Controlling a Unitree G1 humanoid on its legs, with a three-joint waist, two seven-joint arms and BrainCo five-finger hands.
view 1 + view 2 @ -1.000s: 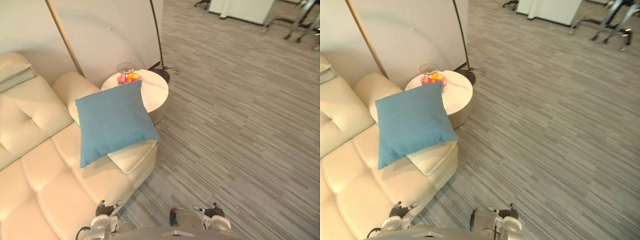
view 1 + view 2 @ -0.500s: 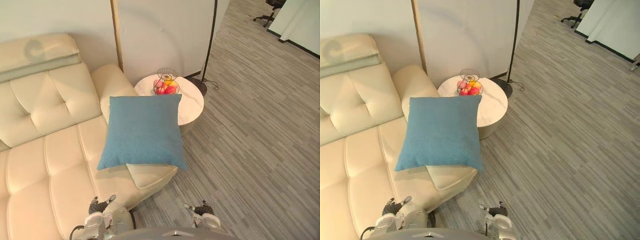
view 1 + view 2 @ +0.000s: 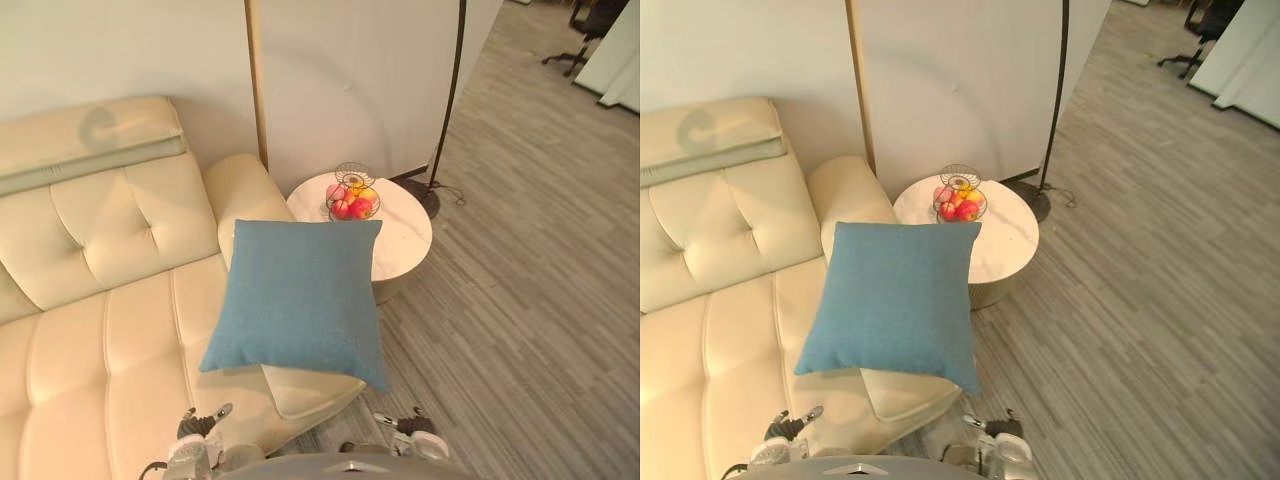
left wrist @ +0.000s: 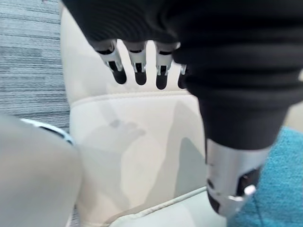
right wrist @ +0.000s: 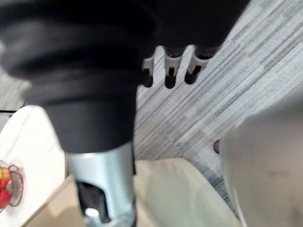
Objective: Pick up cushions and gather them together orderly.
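Now blue cushion (image 3: pixel 300 300) overhangs the sofa (image 3: pixel 100 330) edge beside open carpet (image 3: pixel 530 300).

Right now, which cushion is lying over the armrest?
The blue cushion: it lies over the cream armrest, whose edge sticks out beneath it at the end of the sofa beside the round table.

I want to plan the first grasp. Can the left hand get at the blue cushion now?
Probably yes: the left hand hangs open over the edge of the sofa, and the blue cushion lies on the seat just ahead, with nothing on it or between them.
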